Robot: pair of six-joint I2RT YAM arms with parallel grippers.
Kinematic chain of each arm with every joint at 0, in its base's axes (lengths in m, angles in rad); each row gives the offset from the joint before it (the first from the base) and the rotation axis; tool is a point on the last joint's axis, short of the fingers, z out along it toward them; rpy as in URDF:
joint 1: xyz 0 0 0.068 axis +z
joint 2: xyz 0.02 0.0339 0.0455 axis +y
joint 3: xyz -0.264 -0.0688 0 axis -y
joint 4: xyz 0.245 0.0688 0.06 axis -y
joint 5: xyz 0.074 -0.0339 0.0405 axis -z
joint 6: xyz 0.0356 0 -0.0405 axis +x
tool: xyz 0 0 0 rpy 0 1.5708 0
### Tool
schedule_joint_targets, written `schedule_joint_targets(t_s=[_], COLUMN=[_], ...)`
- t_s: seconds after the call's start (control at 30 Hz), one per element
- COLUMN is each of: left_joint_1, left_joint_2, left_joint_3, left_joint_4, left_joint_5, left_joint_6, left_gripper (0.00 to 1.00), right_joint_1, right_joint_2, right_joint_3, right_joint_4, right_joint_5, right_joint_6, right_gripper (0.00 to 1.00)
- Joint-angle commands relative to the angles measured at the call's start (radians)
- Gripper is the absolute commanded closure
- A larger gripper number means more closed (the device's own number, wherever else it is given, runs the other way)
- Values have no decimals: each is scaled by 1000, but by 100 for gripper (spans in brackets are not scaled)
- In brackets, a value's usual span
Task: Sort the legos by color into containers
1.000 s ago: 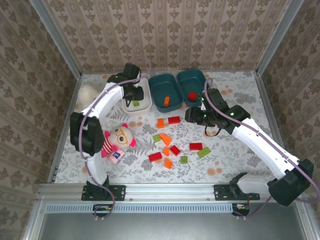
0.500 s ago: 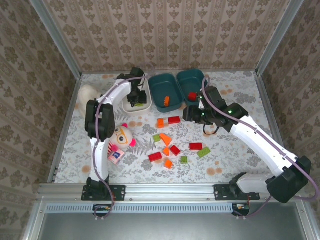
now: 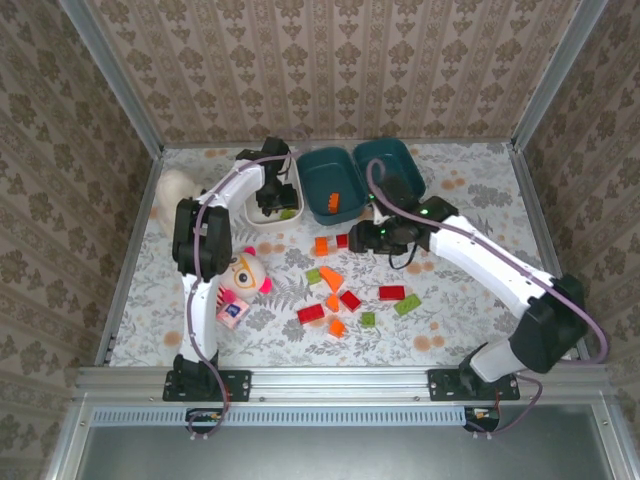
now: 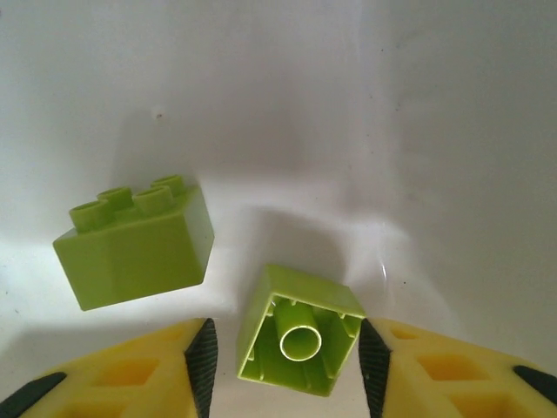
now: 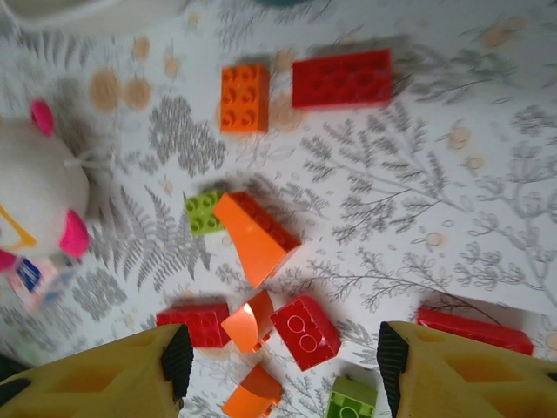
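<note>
My left gripper (image 4: 288,366) is open, low inside the white tray (image 4: 365,104). A light green lego (image 4: 300,326) lies upside down between its pads, with a gap on the left side. Another green lego (image 4: 135,248) rests beside it. From above, the left gripper (image 3: 272,204) is over the white tray (image 3: 297,195). My right gripper (image 5: 285,364) hangs open and empty above loose legos: an orange wedge (image 5: 257,235), a red brick (image 5: 305,331) and a long red brick (image 5: 341,78). The right gripper (image 3: 363,237) is near the pile (image 3: 335,295).
Two teal trays (image 3: 318,170) (image 3: 398,158) stand behind the pile; the left one holds an orange brick (image 3: 335,198). A striped pink doll (image 3: 235,280) lies left of the pile, and a white teddy bear (image 3: 172,190) sits at the far left. Walls enclose the table.
My left gripper moved into the white tray and opened, letting the green lego go. The right gripper swung left from the teal trays to over the loose pile.
</note>
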Motion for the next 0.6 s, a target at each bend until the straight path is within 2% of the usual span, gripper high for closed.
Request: schedule_joint_targets(t_s=[0.0,0.1,0.23,0.4,0.57], left_joint_1=[1,2,18,23,24], left_joint_2=[-79,-165,-354,-594,-785], left_joint_3=[-2,-43,-210,-449,-649], left_joint_4=[-16,1,79,143,158], left_joint_5=[8,-12,-16,-11,7], left_joint_6=[-32,-67,-157,-242,-306], left_gripper=[45,41,39,38,38], right_joint_1=[60,109,164,188,207], right_joint_2=[99,207,355,482,547], right_joint_3=[71,135,222,283,303], right_joint_4=[-87,-119,-158,-173,-183], right_joint_5=[-27,-25,22,102,199], right_joint_6=[-124,-218,-303,-313,-337], right_gripper=[39,40,37,36,38])
